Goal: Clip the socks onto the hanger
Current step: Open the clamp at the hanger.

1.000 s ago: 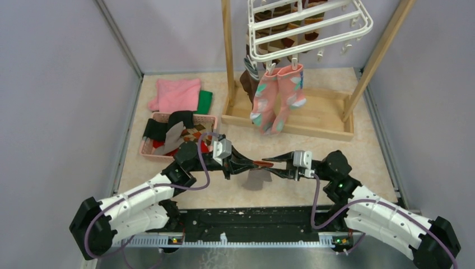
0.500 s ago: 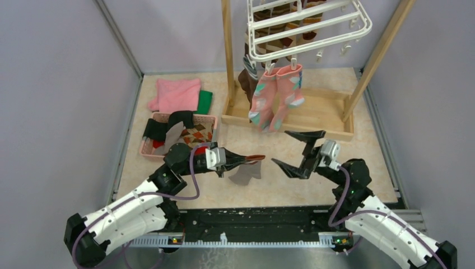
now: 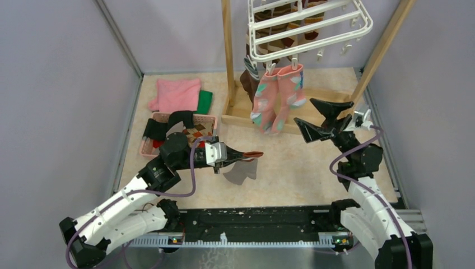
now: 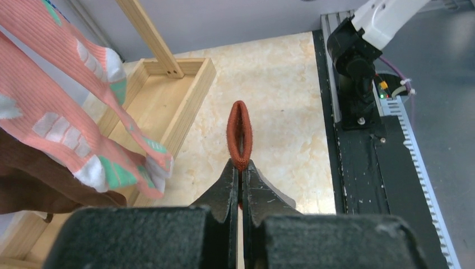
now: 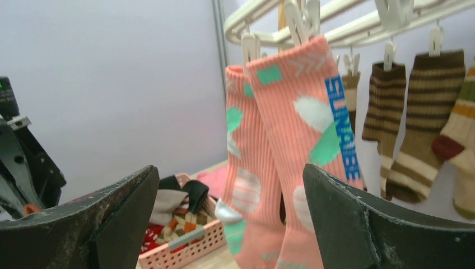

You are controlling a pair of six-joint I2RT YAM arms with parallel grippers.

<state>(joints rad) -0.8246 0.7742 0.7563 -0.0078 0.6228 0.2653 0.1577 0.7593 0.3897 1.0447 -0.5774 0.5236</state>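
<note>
While the left pincer (image 3: 245, 155) clamps it, the sock (image 3: 242, 174) hangs down.

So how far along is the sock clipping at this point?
Done: pink socks and striped socks hang clipped on the hanger. In hand: left claw shut on a grey sock; right claw open, empty. Left: that sock, plus more in the pink basket.
</note>
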